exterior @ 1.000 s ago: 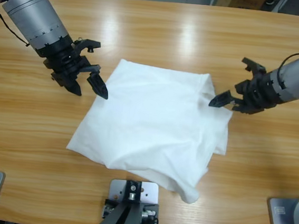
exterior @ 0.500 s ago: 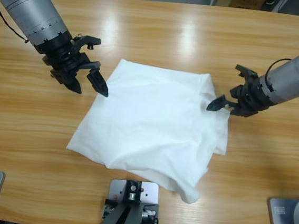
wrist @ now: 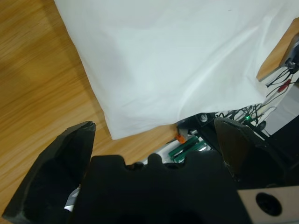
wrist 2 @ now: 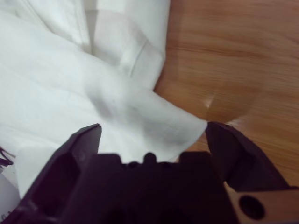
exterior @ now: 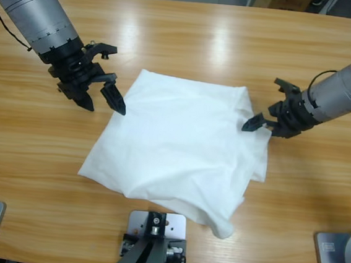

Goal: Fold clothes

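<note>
The clothes are one white T-shirt [exterior: 180, 147], lying loosely folded and rumpled at the middle of the table. My left gripper [exterior: 103, 105] is open at the shirt's upper left edge, one jaw tip well above the cloth. In the left wrist view the T-shirt [wrist: 177, 56] lies ahead of the open left gripper [wrist: 154, 133], a corner of it between the jaws' lines. My right gripper [exterior: 263, 109] is open at the shirt's right edge. In the right wrist view a corner of the T-shirt [wrist 2: 117, 107] lies between the wide jaws of the right gripper [wrist 2: 154, 133].
The wooden table [exterior: 190, 40] stretches bare on all sides of the shirt. Its far edge runs along the top of the high view, and the wood runs on past the shirt's lowest corner [exterior: 223, 230] to the bottom of the view.
My right gripper has come down slightly at the shirt's right edge, its forearm swinging higher. The left gripper has shifted only a touch. The shirt has not moved.
</note>
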Motion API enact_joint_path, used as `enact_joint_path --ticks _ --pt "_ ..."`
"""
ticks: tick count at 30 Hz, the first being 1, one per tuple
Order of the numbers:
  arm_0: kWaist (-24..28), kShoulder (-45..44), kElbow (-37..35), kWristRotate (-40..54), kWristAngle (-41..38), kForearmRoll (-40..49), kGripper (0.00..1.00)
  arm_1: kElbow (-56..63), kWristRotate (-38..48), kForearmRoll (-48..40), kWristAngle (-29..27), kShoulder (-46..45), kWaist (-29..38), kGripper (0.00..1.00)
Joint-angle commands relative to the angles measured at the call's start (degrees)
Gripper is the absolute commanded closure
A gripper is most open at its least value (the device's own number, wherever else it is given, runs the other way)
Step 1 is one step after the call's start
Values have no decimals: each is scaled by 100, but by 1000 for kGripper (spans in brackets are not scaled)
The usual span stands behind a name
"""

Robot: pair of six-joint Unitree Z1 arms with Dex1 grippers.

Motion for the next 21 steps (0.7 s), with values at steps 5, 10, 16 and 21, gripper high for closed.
enact_joint_path --ticks 5,10,16,21 --pt "34 170 13 58 58 62 4 -22 37 59 -4 418 -71 820" --pt "34 179 6 67 58 62 4 -22 37 68 -38 418 -71 1000" --pt "34 210 14 67 56 71 4 -22 -23 91 -57 350 -71 1000" --pt "34 249 -17 67 54 71 4 -87 -207 298 -87 198 3 1000"
